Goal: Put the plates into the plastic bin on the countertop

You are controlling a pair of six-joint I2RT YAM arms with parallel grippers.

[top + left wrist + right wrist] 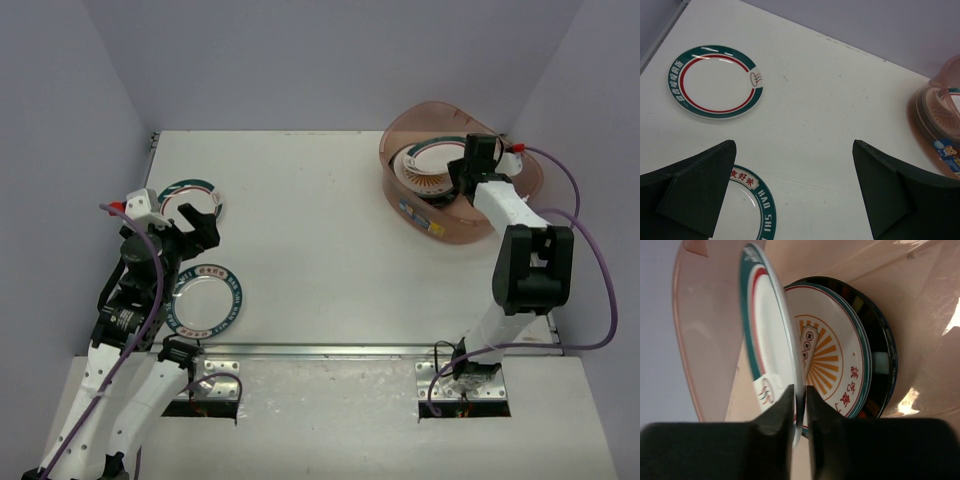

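While the left gripper [793, 146] hangs wide open above the countertop [320, 230], between a red-ringed plate [715, 82] and a lettered plate [754, 200] lying flat at its left side, the right gripper [799, 390] is inside the plastic bin [705, 350] at the far right corner, pinched tight on the rim of a teal-rimmed plate [765, 340]. From the wrist that plate shows nearly edge-on, its face turned up, away from the orange-centred plate [832, 365] and black-rimmed plate [881, 355] stacked in the bin; whether it touches them I cannot quite tell
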